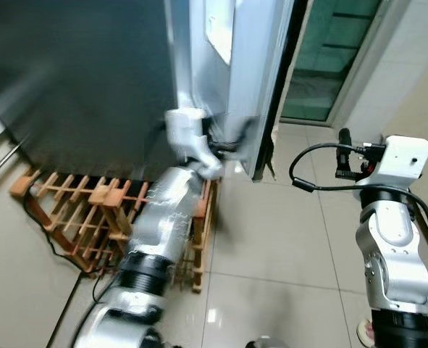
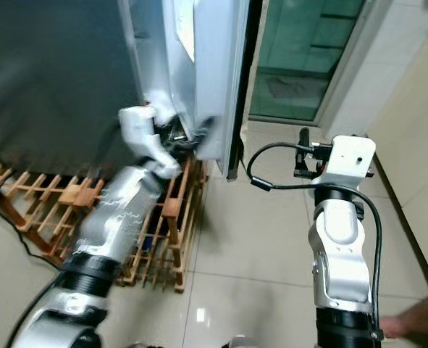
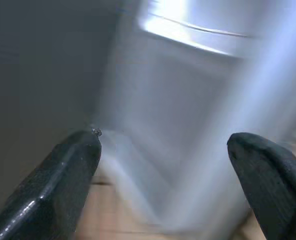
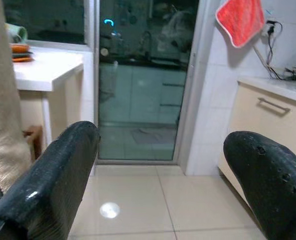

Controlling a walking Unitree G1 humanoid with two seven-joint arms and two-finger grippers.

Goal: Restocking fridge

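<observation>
Left eye view shows the fridge (image 1: 90, 80) as a big dark body at the upper left, with its silver door (image 1: 235, 72) standing open beside it. The left arm reaches up from the bottom of the picture, and the left gripper (image 1: 224, 143) is at the lower edge of this door, close to its bottom corner. The picture is blurred there, so I cannot tell from this view if the fingers touch the door. Under the fridge front, a wooden rack (image 1: 90, 210) stands on the tiled floor (image 1: 279, 239). The right arm stands on the right side, well apart from the fridge, with the right gripper (image 1: 342, 136) pointing away over the floor toward a glass door (image 1: 322, 58).

Right eye view gives the same scene. At its lower right corner a person's hand (image 2: 416, 319) comes into the picture, near the base of the right arm.

Left wrist view shows the two black fingers (image 3: 62, 185) wide apart, and nothing is held between them. Behind the gap is the pale, blurred surface of the fridge door, very near.

Right wrist view shows the right gripper's fingers (image 4: 52, 185) also spread wide and empty. Beyond them are the glass door, a white counter (image 4: 42, 67), a beige cabinet (image 4: 268, 125), and a red cloth (image 4: 240, 20) hanging on the wall.
</observation>
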